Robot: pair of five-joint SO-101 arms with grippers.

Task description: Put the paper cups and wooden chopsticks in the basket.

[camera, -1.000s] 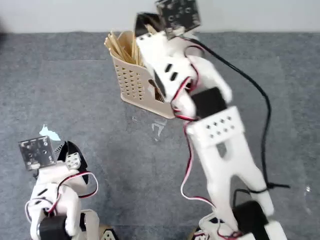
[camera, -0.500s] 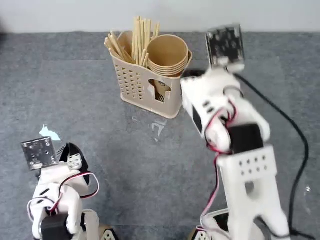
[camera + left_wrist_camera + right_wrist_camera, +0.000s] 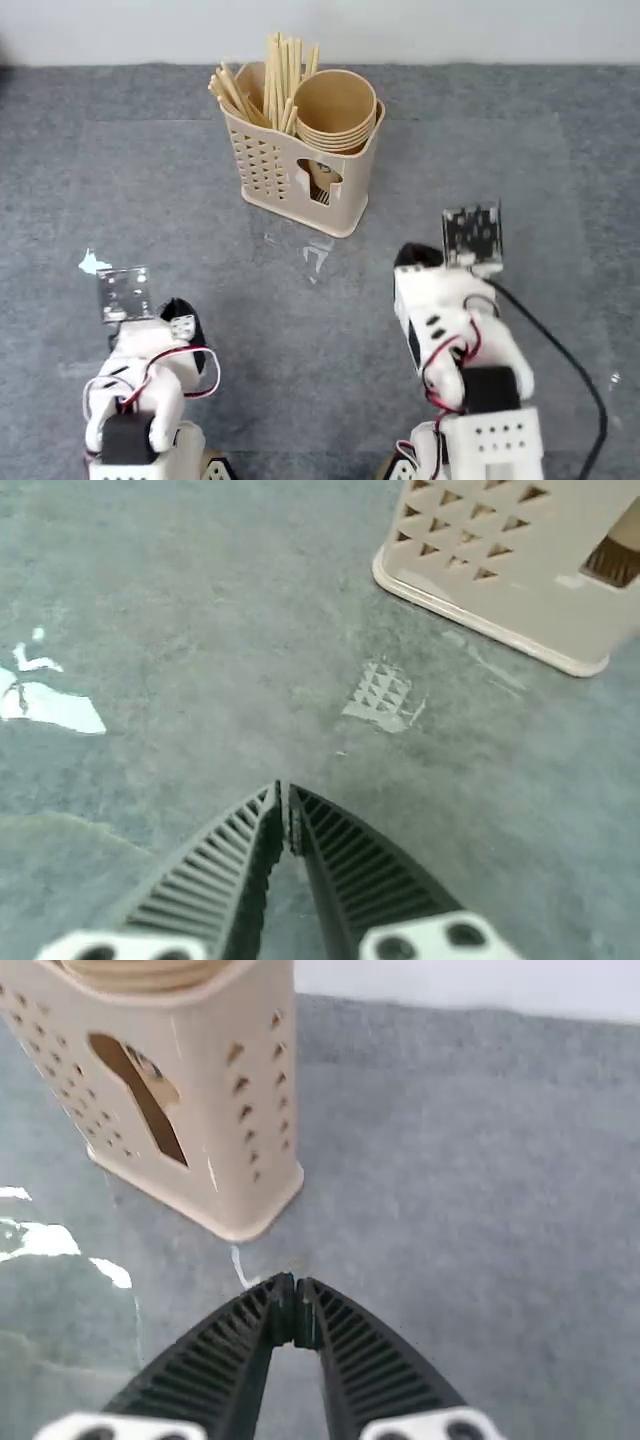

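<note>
At the far middle of the grey counter [image 3: 150, 190], beige basket [image 3: 300, 180]: stands upright, with perforated walls and a cut-out handle hole in the side facing the arms.

Inside it, paper cups [image 3: 335, 100]: sit nested in one stack, mouths up, in the right part as the high view shows it, rims rising above the basket's edge.

Beside them in the other part, wooden chopsticks [image 3: 262, 85]: stand on end in a loose bundle, fan out above the rim, a few leaning against the stack of cups.

At the near left, left tool [image 3: 287, 815]: pinched narrow, tips meeting, grips nothing. Hangs low over bare counter, points toward the basket, well apart from it.

Just beyond the left arm, pale scrap [image 3: 93, 263]: lies flat on the counter, apart from the tool.

At the near right, right tool [image 3: 295, 1312]: likewise pinched narrow, tips together, carries nothing. Sits over bare counter, aims at the basket's near corner, close to it but not touching.

Between the basket and the arms, shiny patch [image 3: 318, 255]: shows on the counter surface, untouched by either tool.
</note>
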